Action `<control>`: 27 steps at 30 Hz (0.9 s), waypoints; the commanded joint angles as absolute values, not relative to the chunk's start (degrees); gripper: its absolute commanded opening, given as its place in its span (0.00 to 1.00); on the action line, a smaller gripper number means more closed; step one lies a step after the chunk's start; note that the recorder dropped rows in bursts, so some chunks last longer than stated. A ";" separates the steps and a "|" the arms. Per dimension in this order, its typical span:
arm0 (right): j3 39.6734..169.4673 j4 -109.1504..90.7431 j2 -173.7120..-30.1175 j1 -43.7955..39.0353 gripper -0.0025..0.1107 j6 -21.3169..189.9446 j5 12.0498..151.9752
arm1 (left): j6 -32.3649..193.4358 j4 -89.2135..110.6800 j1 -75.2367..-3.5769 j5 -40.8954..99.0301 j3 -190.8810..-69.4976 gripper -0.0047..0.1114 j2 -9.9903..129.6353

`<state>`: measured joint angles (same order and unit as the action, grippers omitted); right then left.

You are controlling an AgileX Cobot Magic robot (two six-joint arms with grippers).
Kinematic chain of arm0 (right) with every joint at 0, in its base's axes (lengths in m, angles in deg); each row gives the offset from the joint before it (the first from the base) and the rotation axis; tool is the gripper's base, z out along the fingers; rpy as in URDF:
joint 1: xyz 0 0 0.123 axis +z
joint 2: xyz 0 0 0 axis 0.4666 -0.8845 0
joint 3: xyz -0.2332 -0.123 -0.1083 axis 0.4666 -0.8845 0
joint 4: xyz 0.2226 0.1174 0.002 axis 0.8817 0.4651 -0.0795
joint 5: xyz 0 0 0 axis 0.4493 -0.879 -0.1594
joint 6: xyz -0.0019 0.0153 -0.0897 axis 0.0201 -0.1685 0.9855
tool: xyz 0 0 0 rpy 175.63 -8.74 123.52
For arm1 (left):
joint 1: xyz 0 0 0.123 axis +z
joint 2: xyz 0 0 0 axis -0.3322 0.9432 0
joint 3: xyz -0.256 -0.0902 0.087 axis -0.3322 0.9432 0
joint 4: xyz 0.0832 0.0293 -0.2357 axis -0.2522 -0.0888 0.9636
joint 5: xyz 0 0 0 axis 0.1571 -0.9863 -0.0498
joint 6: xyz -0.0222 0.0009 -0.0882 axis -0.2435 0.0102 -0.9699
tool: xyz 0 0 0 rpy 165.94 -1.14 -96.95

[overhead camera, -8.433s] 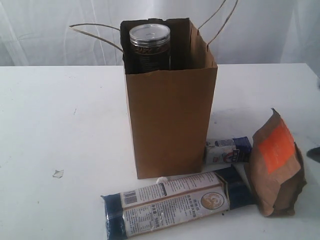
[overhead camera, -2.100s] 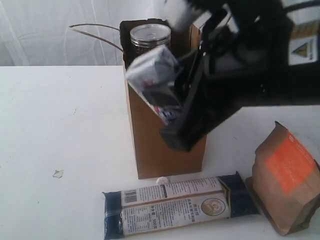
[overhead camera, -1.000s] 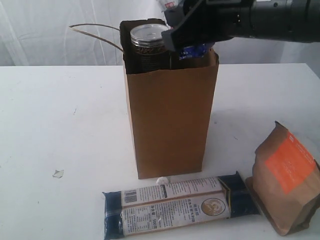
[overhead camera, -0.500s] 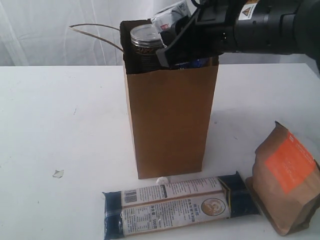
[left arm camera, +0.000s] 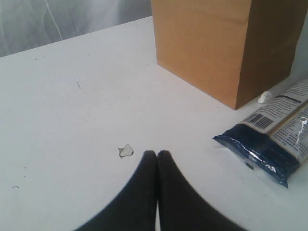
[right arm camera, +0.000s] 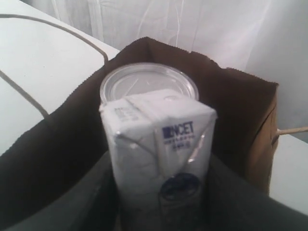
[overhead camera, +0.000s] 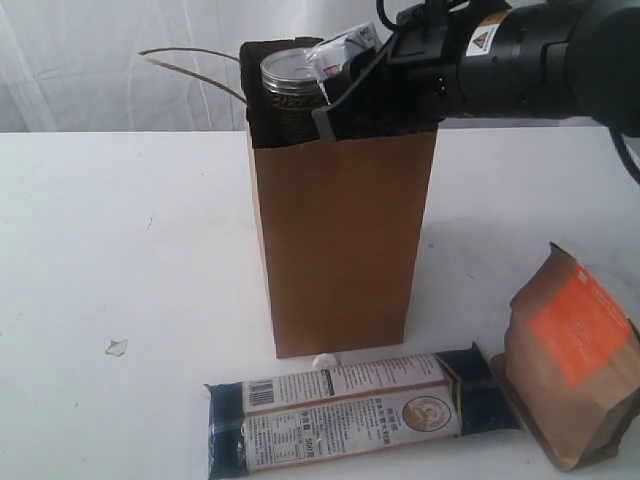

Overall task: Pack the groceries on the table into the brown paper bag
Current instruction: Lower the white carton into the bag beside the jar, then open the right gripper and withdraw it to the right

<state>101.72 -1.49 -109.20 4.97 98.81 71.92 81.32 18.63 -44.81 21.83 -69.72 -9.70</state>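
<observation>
I read the right pincer [right arm camera: 159, 197] as clamped on the small blue-white packet [right arm camera: 156, 144]. Its dark fingers [right arm camera: 236, 202] flank the carton's lower half, with their tips in view at its sides. The packet is held tilted at the mouth of the brown paper bag [overhead camera: 340, 250], with its top above the rim and its base hidden by the pincer. Beside it in the bag sits the dark silver-lidded can [overhead camera: 297, 75]; only the lid and upper body show. The left pincer [left arm camera: 157, 155] hangs over the desk [left arm camera: 62, 96] with its tips pressed together, near a wrapper scrap [left arm camera: 126, 150]. Before the bag lies the long navy-tan packet [overhead camera: 345, 405]. The brown pouch with orange label [overhead camera: 565, 355] sits just beside it, clipped at the frame edge.
</observation>
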 commanded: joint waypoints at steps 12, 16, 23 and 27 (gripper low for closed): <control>102.43 -1.16 -108.86 4.62 0.53 96.37 70.87 | 81.16 18.87 -44.72 21.54 -69.50 0.04 -9.99; 102.43 -1.16 -108.86 4.62 0.53 96.37 70.26 | 81.16 18.87 -44.72 21.54 -69.50 0.04 -9.99; 102.43 -1.16 -108.86 4.62 0.53 96.37 69.89 | 81.16 18.87 -44.72 21.54 -69.50 0.04 -9.99; 102.43 -1.16 -108.86 4.62 0.53 96.37 69.63 | 81.16 18.87 -44.72 21.54 -69.50 0.04 -9.99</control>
<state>102.06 -1.25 -109.20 4.88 96.60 69.89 81.32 18.63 -44.81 21.83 -69.72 -9.70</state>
